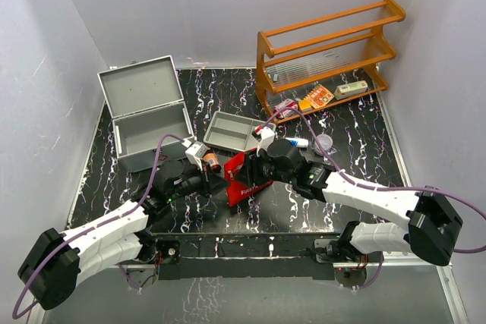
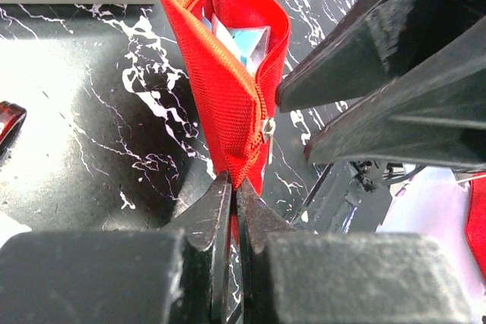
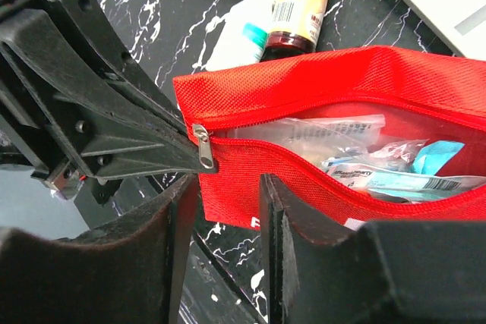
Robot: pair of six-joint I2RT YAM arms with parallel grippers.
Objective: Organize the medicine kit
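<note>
The bench (image 1: 364, 142) was crowded, so I worked from the big pieces down. The kit (image 1: 152, 130) stood beyond the left jaws and off to their left, lid up, apart from the pouch. The tray (image 1: 228, 130) lay just beyond both sets of jaws.

The pouch (image 3: 319, 81) hung between the two arms with its mouth unzipped. The left jaws were fully closed on its fabric at the corner by the zip's end and held it up off the bench. The right jaws stood partly open with the pouch's lower edge in the gap. I saw no pinch there, so I took them as holding nothing.

I judged the step to be working the pouch open so that its contents could go to the kit. To do that well I would keep the left pinch firm as the anchor and not let that corner twist. I would lift the right jaws clear of the fabric before closing them, so they took only what I meant. The zip pull (image 3: 203, 148) sat just left of the right jaws, hard against the left fingertips (image 3: 163, 149), which left little room. The packets (image 3: 380, 172) lay to the right, loose and slippery-looking, so I would take one at a time.
</note>
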